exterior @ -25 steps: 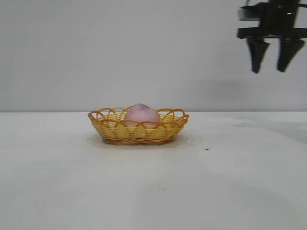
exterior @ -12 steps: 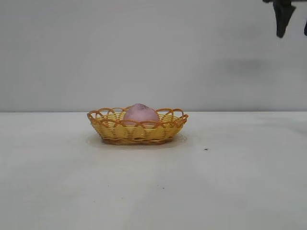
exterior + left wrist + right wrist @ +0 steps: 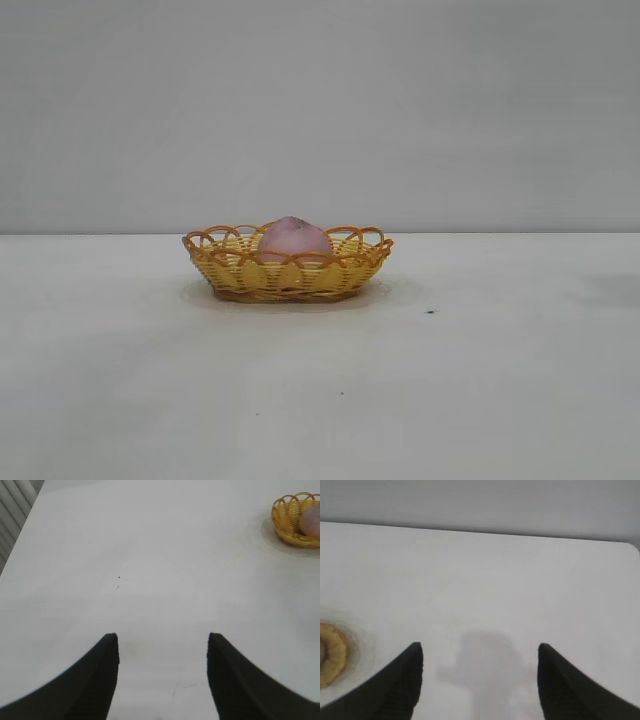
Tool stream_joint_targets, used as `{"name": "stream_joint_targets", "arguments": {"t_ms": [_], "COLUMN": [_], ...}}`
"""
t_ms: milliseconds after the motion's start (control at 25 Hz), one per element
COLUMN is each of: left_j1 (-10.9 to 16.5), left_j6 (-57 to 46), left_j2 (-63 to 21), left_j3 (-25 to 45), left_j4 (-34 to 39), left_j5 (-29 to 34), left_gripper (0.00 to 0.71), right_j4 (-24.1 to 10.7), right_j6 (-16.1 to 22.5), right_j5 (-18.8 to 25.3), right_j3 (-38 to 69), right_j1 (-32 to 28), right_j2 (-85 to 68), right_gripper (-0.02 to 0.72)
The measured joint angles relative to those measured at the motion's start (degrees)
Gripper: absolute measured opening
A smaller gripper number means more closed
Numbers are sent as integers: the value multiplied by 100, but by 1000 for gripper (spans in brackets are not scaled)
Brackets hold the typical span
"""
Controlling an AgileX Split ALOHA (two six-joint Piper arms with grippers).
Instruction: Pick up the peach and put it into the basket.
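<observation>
In the basket (image 3: 288,276), peach (image 3: 294,239), far from both open fingers (image 3: 100,680)

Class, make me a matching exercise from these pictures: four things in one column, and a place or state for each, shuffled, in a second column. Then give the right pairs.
Things
1. peach
2. basket
3. left gripper
4. table

Places or states
A. open and empty above bare table, far from the fruit
B. white, bearing everything
C. lying inside the wicker, its top showing above the rim
D. standing on the table, holding the fruit

Pairs: 1-C, 2-D, 3-A, 4-B
</observation>
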Motion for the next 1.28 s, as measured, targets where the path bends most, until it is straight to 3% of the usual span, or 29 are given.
{"name": "stream_joint_targets", "arguments": {"t_ms": [360,560,760,840,960,1120,1280], "left_j1": [0,0,0,0,0,0,0], "left_j6": [0,0,0,0,0,0,0], "left_j2": [0,0,0,0,0,0,0], "left_j3": [0,0,0,0,0,0,0], "left_j4": [0,0,0,0,0,10,10], "left_j5": [0,0,0,0,0,0,0], "left_gripper": [348,348,348,348,348,348,348], "right_j4": [2,2,-427,-725,-886,-645,-368], "right_j6": [111,199,291,386,658,833,756], "right_j5": [38,-201,-507,-428,-218,-455,-639], "right_j3": [3096,4600,5787,6131,6662,6862,6972], "right_j1": [0,0,0,0,0,0,0], "right_j2": [-3456,-5786,-7999,-8402,-8445,-8445,-8445], "right_gripper": [424,424,424,424,424,424,424]}}
